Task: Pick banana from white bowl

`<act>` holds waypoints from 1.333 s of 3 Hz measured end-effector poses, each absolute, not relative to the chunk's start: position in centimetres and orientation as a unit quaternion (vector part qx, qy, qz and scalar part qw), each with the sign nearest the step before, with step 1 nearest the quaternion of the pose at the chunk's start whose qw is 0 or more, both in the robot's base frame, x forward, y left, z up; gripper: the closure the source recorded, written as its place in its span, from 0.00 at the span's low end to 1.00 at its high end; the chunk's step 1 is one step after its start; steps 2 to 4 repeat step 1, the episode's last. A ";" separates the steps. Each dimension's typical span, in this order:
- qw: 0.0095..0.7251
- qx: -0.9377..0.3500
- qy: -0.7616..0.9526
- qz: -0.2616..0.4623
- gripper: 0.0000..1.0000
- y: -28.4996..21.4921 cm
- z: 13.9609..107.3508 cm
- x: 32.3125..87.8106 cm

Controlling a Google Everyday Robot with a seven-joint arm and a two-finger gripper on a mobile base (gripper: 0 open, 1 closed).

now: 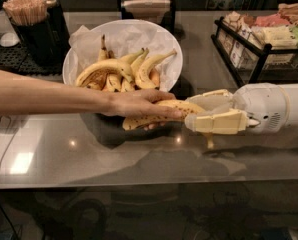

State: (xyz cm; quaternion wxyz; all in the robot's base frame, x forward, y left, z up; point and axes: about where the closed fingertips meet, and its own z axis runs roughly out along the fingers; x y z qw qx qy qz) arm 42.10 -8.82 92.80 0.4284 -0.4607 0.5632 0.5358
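Observation:
A white bowl lined with paper holds several yellow bananas at the back of the counter. My gripper reaches in from the right, in front of the bowl and just above the counter. Its cream fingers are opening around the right end of a spotted banana that lies level outside the bowl. A person's hand comes in from the left and grips the same banana from above.
A dark holder of wooden stir sticks stands at the back left. A black wire rack of packaged snacks stands at the back right. The person's forearm stretches across the left of the glossy counter.

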 end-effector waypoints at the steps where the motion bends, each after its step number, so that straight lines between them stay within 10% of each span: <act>1: 0.428 -0.461 0.563 0.536 0.58 -8.8 92.8 42.1; 4: 0.428 -0.461 0.563 0.536 0.58 -8.8 92.8 42.1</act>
